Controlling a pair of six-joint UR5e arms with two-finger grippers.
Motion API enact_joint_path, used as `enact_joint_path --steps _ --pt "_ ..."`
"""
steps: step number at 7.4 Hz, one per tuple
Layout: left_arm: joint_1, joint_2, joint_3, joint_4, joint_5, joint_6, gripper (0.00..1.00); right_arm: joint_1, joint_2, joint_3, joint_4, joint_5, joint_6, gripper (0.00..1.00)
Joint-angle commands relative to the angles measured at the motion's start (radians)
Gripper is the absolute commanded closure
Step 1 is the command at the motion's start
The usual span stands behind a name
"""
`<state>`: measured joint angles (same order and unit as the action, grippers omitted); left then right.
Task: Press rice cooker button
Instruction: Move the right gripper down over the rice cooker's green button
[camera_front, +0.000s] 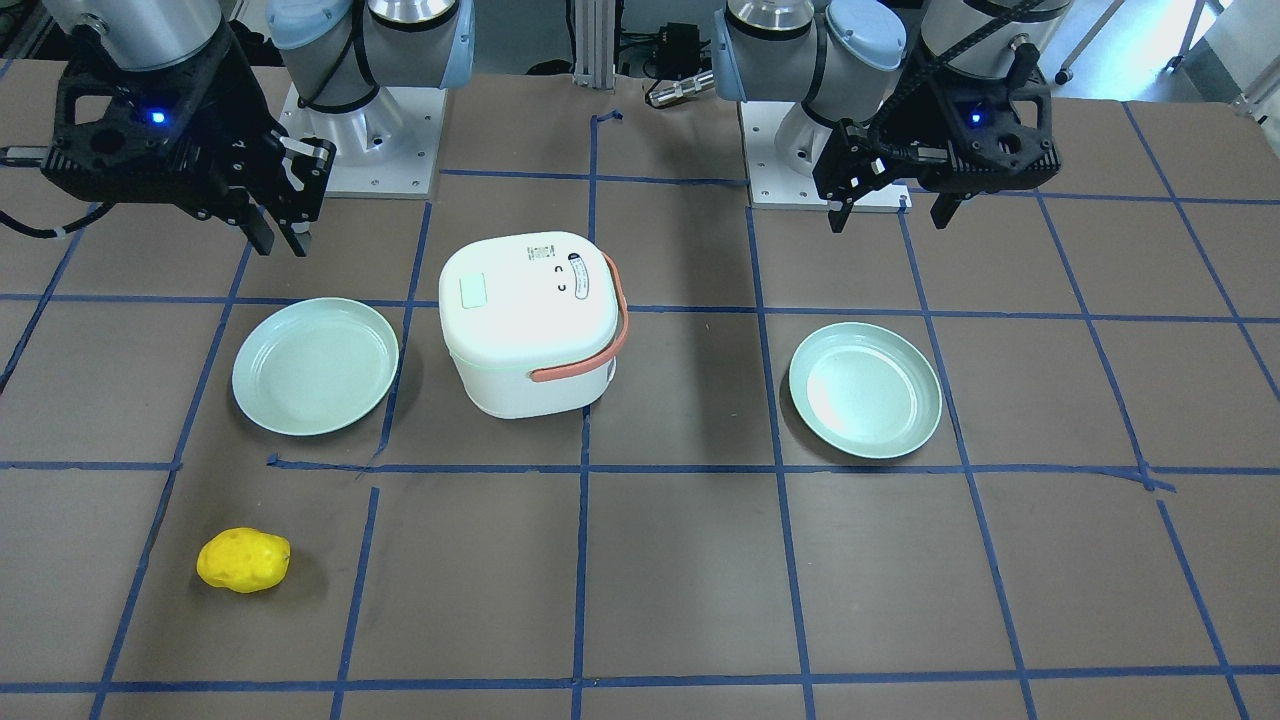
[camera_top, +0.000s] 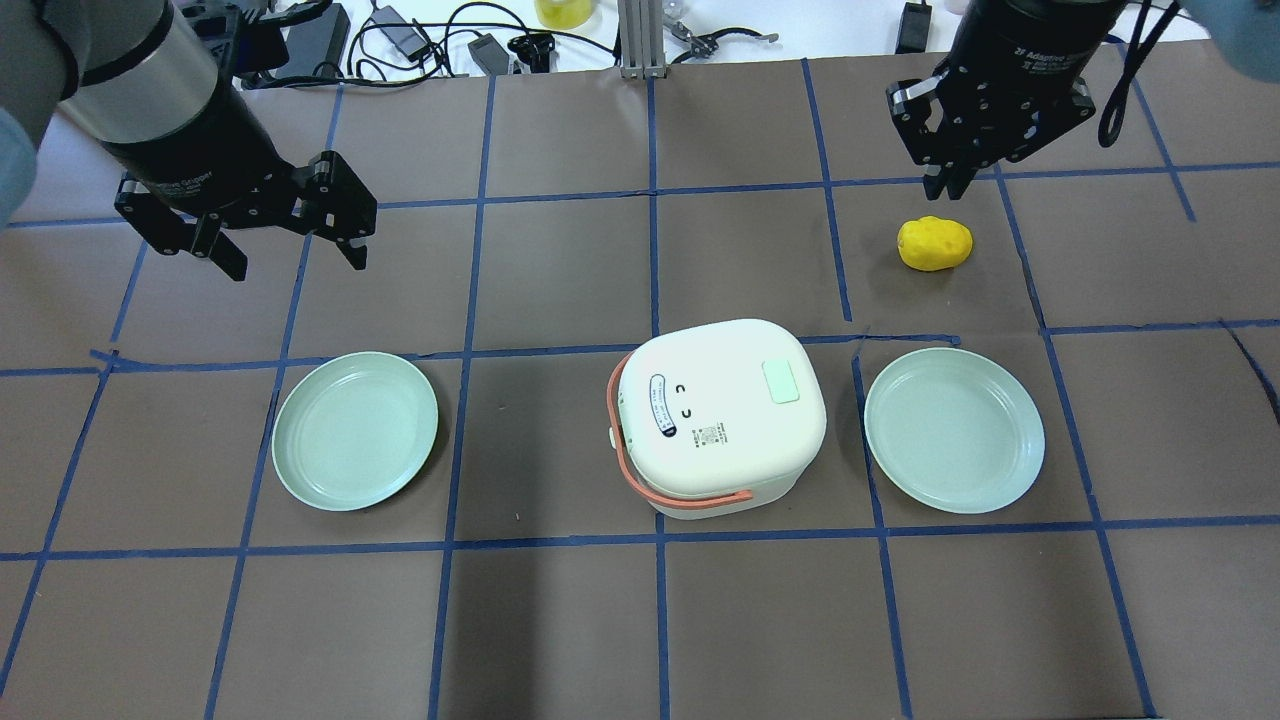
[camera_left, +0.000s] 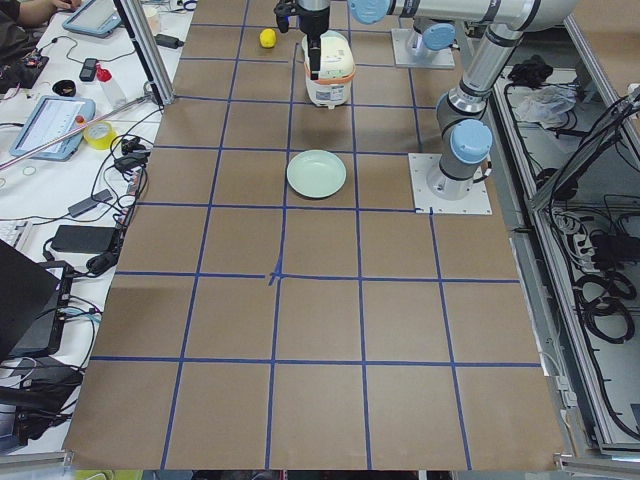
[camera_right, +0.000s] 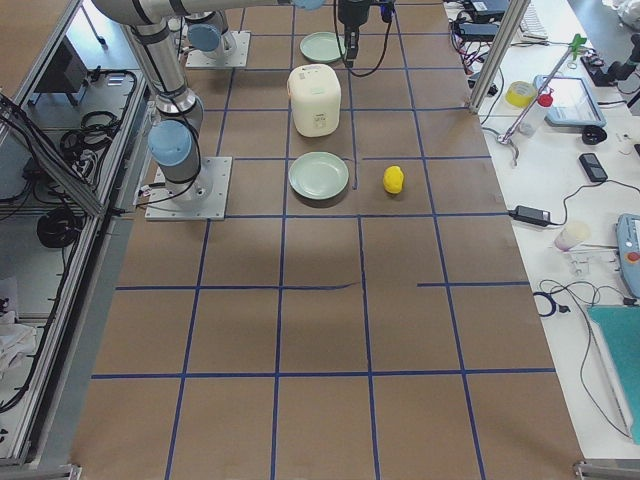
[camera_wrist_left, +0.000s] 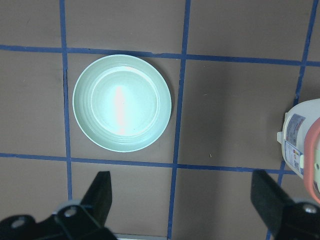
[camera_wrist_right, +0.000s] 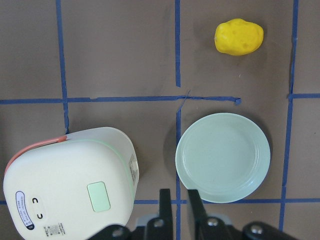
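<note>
The white rice cooker (camera_top: 720, 410) stands mid-table with its lid shut and its salmon-orange handle (camera_top: 640, 480) folded down toward my left. A pale green rectangular button (camera_top: 781, 381) sits on the lid. The cooker also shows in the front view (camera_front: 525, 320) and the right wrist view (camera_wrist_right: 70, 185), and its edge shows in the left wrist view (camera_wrist_left: 305, 145). My left gripper (camera_top: 292, 258) is open and empty, hovering beyond the left plate. My right gripper (camera_top: 950, 185) is partly open, closing and empty, high over the far right, above the yellow object.
Two mint-green plates flank the cooker, one on my left (camera_top: 355, 430) and one on my right (camera_top: 955, 430). A yellow lumpy object (camera_top: 935, 243) lies beyond the right plate. Cables and tools lie along the far table edge (camera_top: 480, 45).
</note>
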<state>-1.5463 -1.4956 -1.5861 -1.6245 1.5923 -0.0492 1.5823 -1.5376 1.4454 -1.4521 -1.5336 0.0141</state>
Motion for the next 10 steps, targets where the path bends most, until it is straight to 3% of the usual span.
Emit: enact_joint_path --steps 1,4,6,10 --pt "0.0 0.0 0.0 0.0 0.0 0.0 0.0 0.019 -0.006 0.076 0.01 0.067 0.003 1.0" --pt "0.0 0.0 0.0 0.0 0.0 -0.001 0.0 0.137 0.004 0.185 -0.01 0.014 0.076 1.0" --pt "0.0 0.0 0.0 0.0 0.0 0.0 0.0 0.165 0.007 0.252 -0.146 0.017 0.159 1.0" --pt "0.0 0.0 0.0 0.0 0.0 -0.001 0.0 0.221 0.027 0.346 -0.276 0.01 0.217 1.0"
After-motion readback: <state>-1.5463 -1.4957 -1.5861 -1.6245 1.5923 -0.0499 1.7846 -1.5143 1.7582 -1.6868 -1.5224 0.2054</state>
